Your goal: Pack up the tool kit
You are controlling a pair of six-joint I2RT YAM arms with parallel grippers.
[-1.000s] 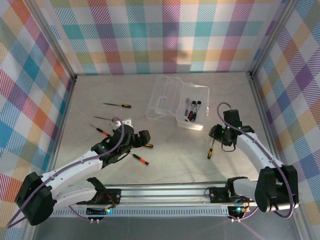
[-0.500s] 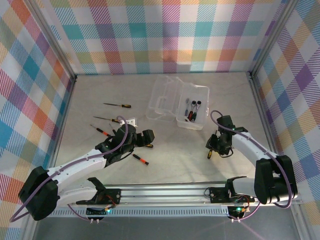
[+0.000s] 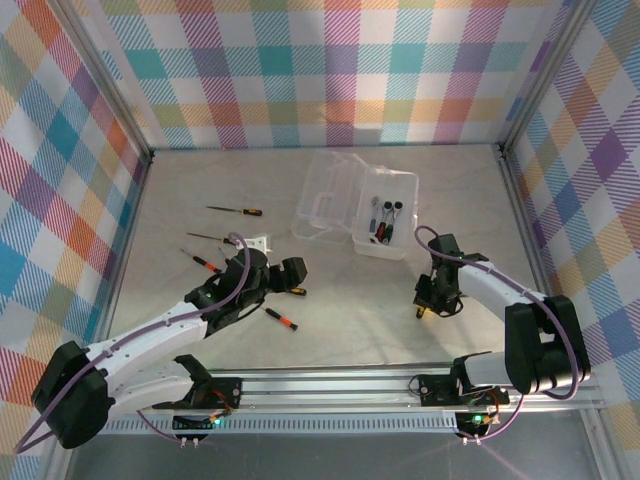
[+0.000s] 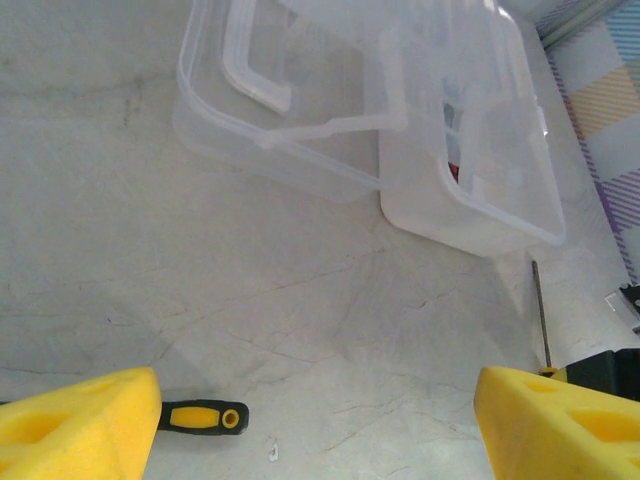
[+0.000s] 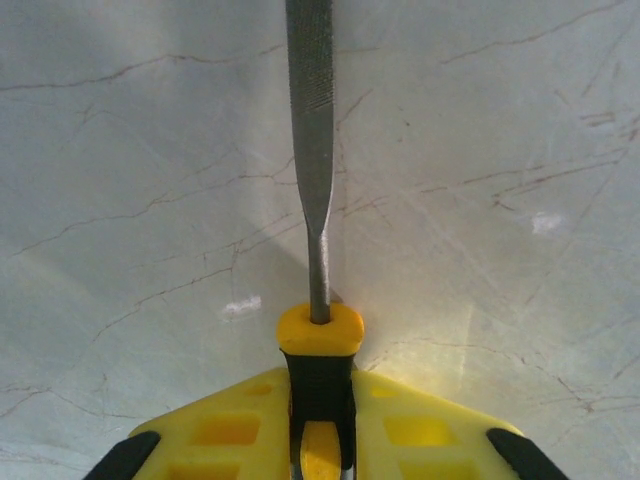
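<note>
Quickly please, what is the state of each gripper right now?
Left gripper: open, holding nothing.
Right gripper: closed on the handle of the slim file.

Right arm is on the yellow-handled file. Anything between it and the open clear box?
Nothing visible. Only bare table lies between the black-and-yellow-handled metal file in the right gripper and the clear plastic rectangular box, its lid open.

Marbled table (image 3: 340,330): clear box (image 3: 385,228), screwdrivers (image 3: 236,211)
</note>
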